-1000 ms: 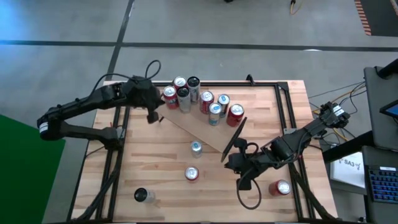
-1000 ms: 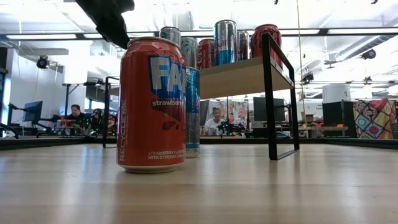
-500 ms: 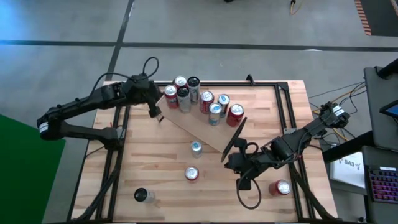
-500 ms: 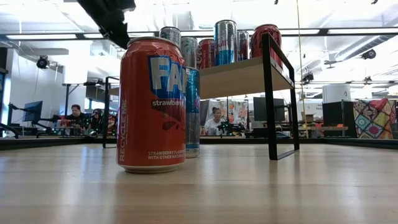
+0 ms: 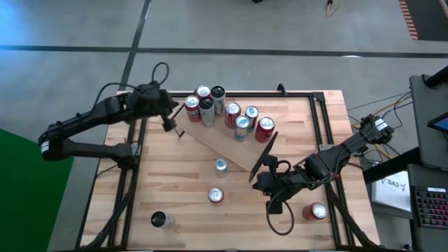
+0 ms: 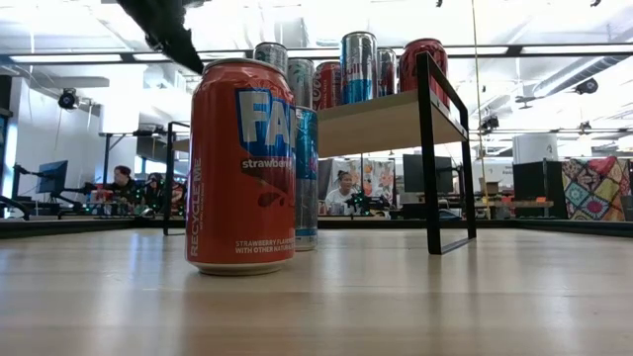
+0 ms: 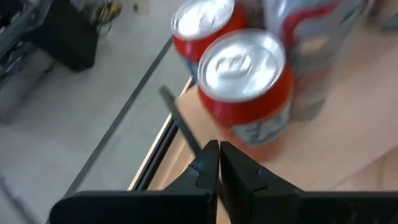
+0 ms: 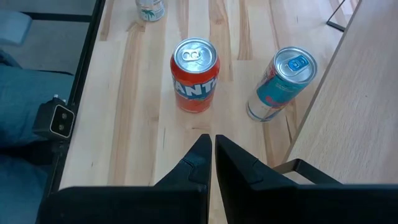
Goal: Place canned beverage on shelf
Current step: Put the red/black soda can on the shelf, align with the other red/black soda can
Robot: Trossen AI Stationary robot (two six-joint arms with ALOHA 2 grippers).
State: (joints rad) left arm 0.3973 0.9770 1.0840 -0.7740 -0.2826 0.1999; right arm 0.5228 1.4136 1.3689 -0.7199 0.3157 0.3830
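Observation:
The shelf is a light-wood plank standing slantwise at the table's far middle, with a black frame at its right end. Several cans stand on it, among them a red one at its left end. On the tabletop below stand a red Fanta can and a slim blue can. My left gripper hovers shut just left of the shelf's left end, apart from the red can. My right gripper hangs shut right of the two table cans.
A dark can stands near the table's front left. Another red can stands at the front right, beside my right arm. A black frame rail runs along the table's sides. People sit in the room behind the table.
My left gripper, still shut, has swung a little toward the table's far left corner, away from the cans on the shelf. The cans and the shelf stand as before.

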